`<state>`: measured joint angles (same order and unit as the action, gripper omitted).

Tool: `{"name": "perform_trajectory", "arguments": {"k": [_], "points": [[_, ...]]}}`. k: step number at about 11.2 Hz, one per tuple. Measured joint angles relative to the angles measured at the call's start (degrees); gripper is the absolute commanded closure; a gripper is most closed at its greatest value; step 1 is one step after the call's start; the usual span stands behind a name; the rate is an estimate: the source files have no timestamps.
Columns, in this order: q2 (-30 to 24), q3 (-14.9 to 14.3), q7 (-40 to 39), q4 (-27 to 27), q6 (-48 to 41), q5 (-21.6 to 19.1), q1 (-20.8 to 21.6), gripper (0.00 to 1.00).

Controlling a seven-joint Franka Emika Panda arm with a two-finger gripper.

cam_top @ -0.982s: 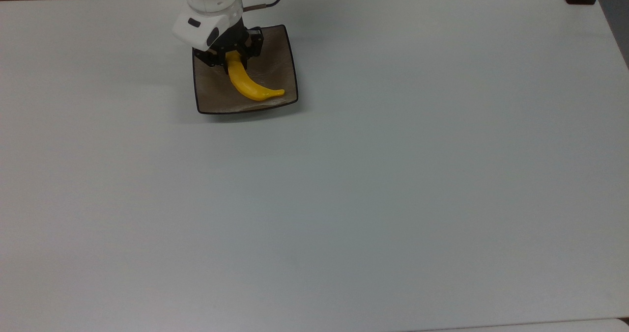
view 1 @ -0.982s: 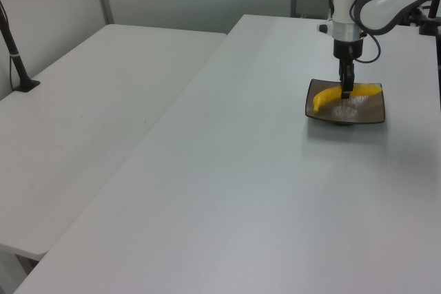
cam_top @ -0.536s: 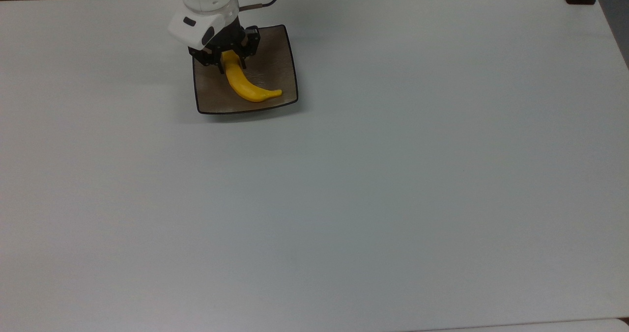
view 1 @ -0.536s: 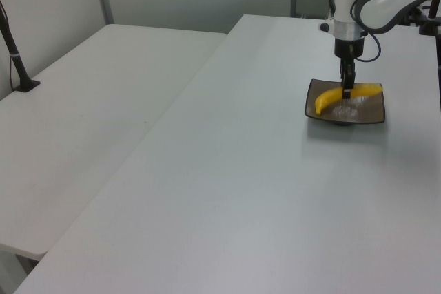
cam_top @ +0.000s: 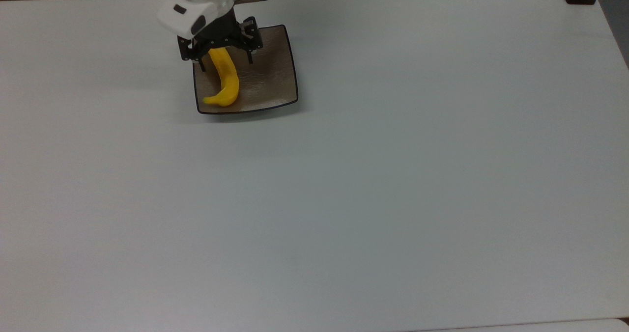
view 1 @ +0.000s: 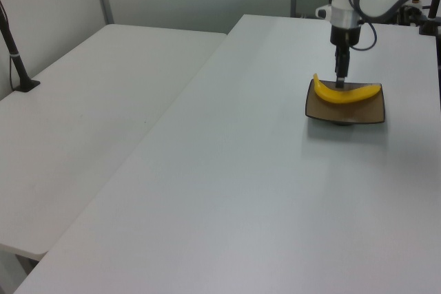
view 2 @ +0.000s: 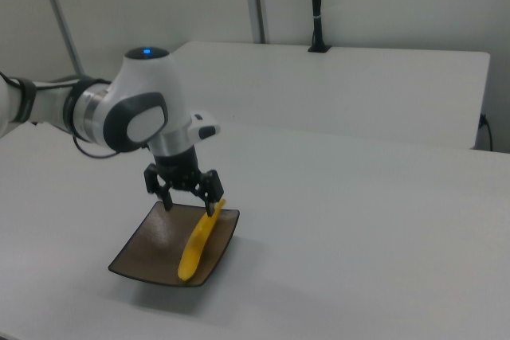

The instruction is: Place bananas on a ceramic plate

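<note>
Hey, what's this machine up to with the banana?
A white robot arm has put a yellow banana on a square brown plate at the far side of a white table. Its tool is open and hangs just above the plate, no longer gripping the banana. The banana lies across the plate, one end by the rim.

Even, bright overhead light — soft shadow beneath the plate (cam_top: 275,76), mild sheen on the white table (cam_top: 344,199).

The banana (cam_top: 224,79) is lying on the brown square plate (cam_top: 268,79), curving toward the top view's lower left. The end effector (cam_top: 225,58) is hovering spread-fingered over the banana's upper end on the brown plate.
</note>
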<state>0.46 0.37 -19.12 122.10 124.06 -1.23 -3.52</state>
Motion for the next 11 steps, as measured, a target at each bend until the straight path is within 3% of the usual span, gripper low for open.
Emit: {"name": "perform_trajectory", "arguments": {"k": [3,7,11], "points": [[-0.6,0.5,10.4,-9.5,-9.0,-0.7,0.8,0.0],[-1.3,1.0,17.0,-23.6,-25.6,-0.8,4.5,0.0],[-2.7,1.0,18.3,-30.1,-31.3,-0.8,5.4,0.0]]}}
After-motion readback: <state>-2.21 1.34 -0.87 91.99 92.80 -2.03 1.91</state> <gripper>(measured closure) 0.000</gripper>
